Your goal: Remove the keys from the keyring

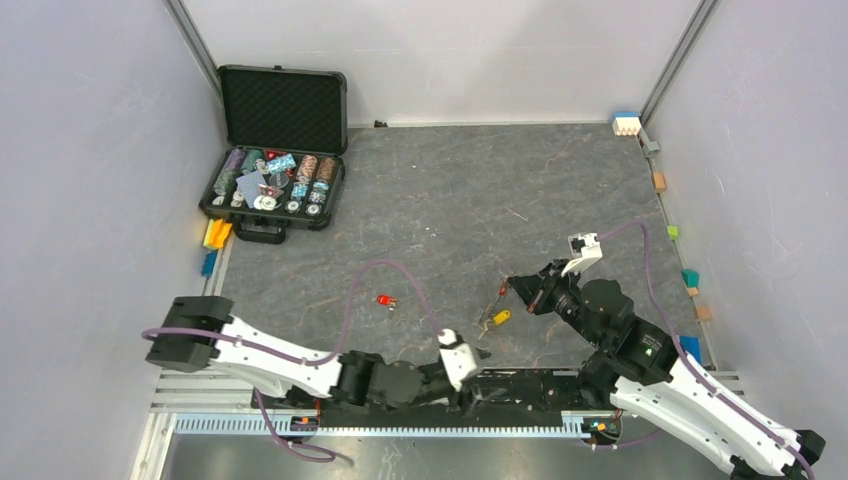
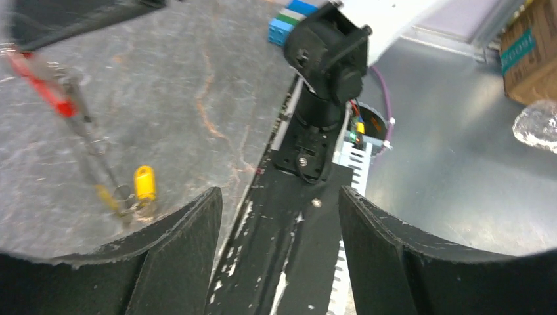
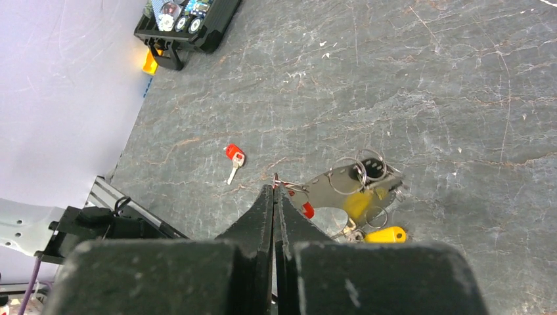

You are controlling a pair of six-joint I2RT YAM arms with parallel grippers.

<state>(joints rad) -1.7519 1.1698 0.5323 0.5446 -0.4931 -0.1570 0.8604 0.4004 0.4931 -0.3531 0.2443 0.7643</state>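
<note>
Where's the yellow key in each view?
Top external: yellow key right of centre, low in the picture.
Left wrist: key at lower left.
Right wrist: key right of centre, low.
Shared landmark: the grey keyring, right beside it in all three.

Table [image 1: 470, 180]: dark grey, stone-veined. Far left corner: open black case [image 1: 283, 108], chips [image 1: 305, 170] inside. Towards near edge, left of centre: loose red key [image 1: 386, 300], lying flat. Right edge: small coloured blocks [image 1: 690, 277]. Left edge: yellow block [image 1: 216, 234] beside case.
</note>
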